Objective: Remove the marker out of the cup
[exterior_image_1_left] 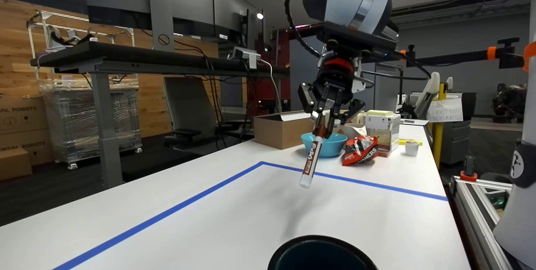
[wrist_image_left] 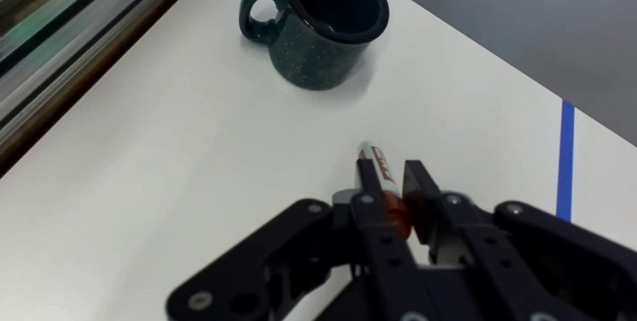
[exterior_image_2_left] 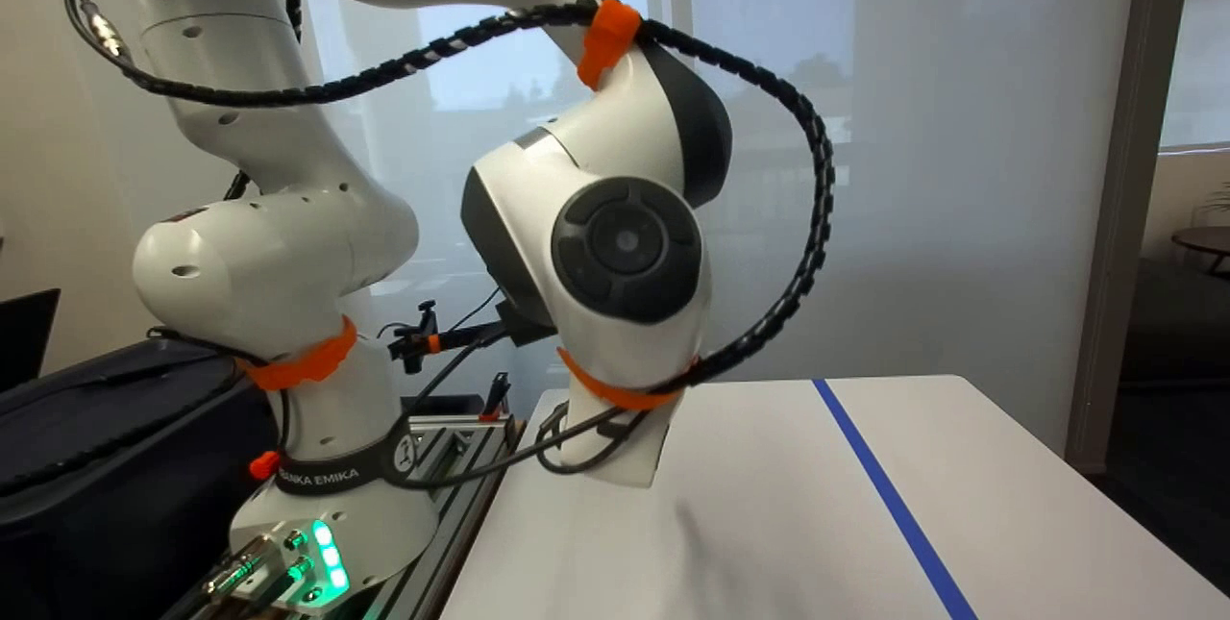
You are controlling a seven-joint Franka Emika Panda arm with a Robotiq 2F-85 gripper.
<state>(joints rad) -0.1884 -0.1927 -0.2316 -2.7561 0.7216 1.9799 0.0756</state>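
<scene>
The marker hangs in the air above the counter, outside the cup, held by the hand. The fingers are closed on its orange-brown part from both sides, parted only by its thickness. In an exterior view the marker slants, its pale end low, toward the left and clear of the counter, a brown lettered strip running along the body. The cup stands on the near part of the counter, well apart from the marker; there only its black rim and dark inside show, the rest cut off at the bottom of the view. In the wrist view it is upright and dark green with pale speckles, its handle to the left, and blue tape lies well to its right. The inside is so dark that I can't fairly say what, if anything, is in it. On the far part of the counter sits a blue bowl, with a red packet just to its right and a cardboard box to its left. In an exterior view the white arm bends down over the counter.
</scene>
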